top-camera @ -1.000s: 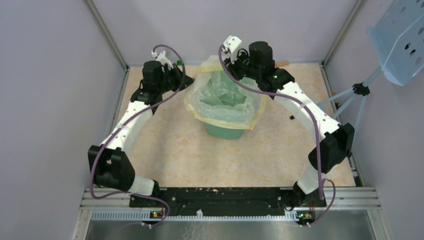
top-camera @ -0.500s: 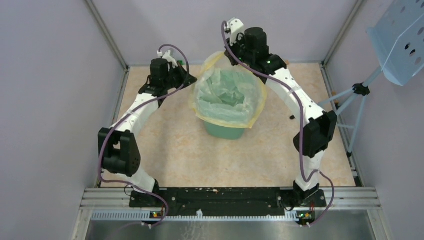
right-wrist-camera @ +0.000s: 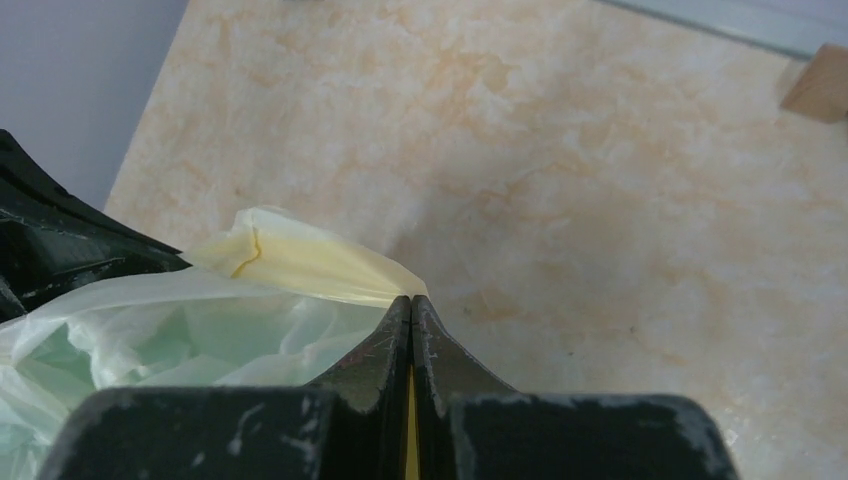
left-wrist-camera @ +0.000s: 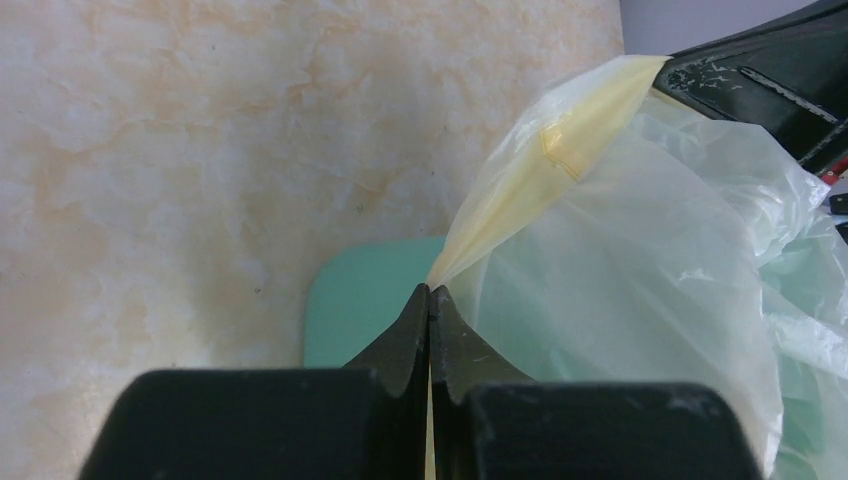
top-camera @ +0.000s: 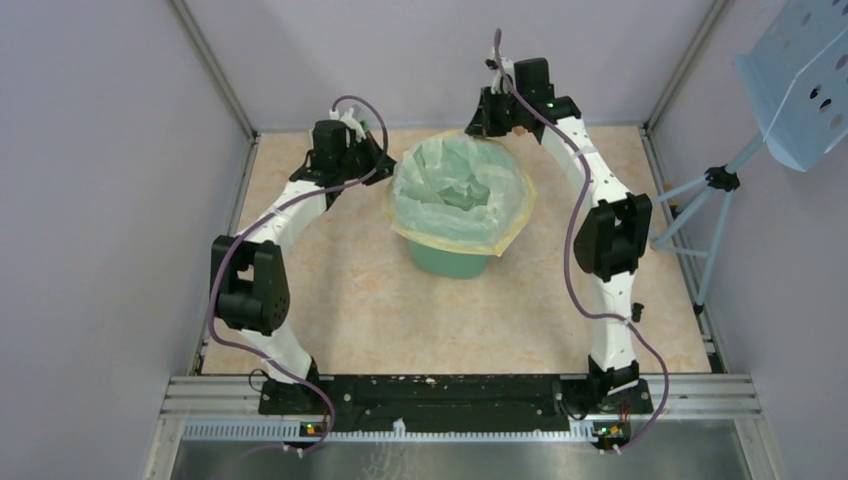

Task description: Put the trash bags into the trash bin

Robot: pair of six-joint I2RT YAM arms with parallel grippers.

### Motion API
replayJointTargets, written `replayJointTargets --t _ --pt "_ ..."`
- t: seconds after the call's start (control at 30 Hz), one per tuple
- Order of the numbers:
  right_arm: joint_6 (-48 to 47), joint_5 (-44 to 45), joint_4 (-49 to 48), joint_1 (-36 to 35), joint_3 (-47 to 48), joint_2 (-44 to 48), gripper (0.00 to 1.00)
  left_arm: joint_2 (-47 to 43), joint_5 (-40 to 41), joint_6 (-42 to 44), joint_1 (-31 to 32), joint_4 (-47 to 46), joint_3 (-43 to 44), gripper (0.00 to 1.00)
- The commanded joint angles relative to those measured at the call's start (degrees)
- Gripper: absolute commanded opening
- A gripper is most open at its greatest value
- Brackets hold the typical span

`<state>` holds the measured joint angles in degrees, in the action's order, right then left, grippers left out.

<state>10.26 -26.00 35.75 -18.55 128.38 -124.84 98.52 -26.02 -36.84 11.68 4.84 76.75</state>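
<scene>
The mint-green trash bin (top-camera: 448, 262) stands upright mid-table. The pale-yellow translucent trash bag (top-camera: 458, 190) is draped over its mouth, the yellower rim band (top-camera: 510, 228) hanging outside the near and right sides. My left gripper (top-camera: 385, 160) is shut on the bag's rim at the bin's back left; in the left wrist view it (left-wrist-camera: 430, 292) pinches the yellow band (left-wrist-camera: 560, 140) above the bin (left-wrist-camera: 360, 310). My right gripper (top-camera: 487, 125) is shut on the rim at the back right; in the right wrist view it (right-wrist-camera: 411, 298) pinches the band (right-wrist-camera: 300, 255).
Purple-grey enclosure walls stand close on the left, back and right. A light-blue perforated bracket (top-camera: 800, 80) on a tripod (top-camera: 715, 200) stands at the right edge. A small wooden block (right-wrist-camera: 820, 85) lies near the back wall.
Both grippers moved down with the bag's rim, pulling it open and flatter over the bin's mouth. Both arms reach lower now.
</scene>
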Motion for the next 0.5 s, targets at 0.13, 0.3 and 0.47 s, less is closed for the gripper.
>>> replayJointTargets --t 0.13,0.3,0.47 --pt "8.1 -6.8 -0.5 1.6 -1.6 -2.0 0.0 2.7 -2.6 0.9 -0.4 2.5 1.4 0.0" --pt "10.7 -6.6 -1.1 1.6 -5.3 -1.9 0.0 3.1 -3.1 2.4 -0.4 2.5 0.3 0.0" --pt "11.5 0.1 0.3 1.6 -4.6 -1.0 0.0 3.2 -3.6 3.2 -0.4 2.0 -1.3 0.0"
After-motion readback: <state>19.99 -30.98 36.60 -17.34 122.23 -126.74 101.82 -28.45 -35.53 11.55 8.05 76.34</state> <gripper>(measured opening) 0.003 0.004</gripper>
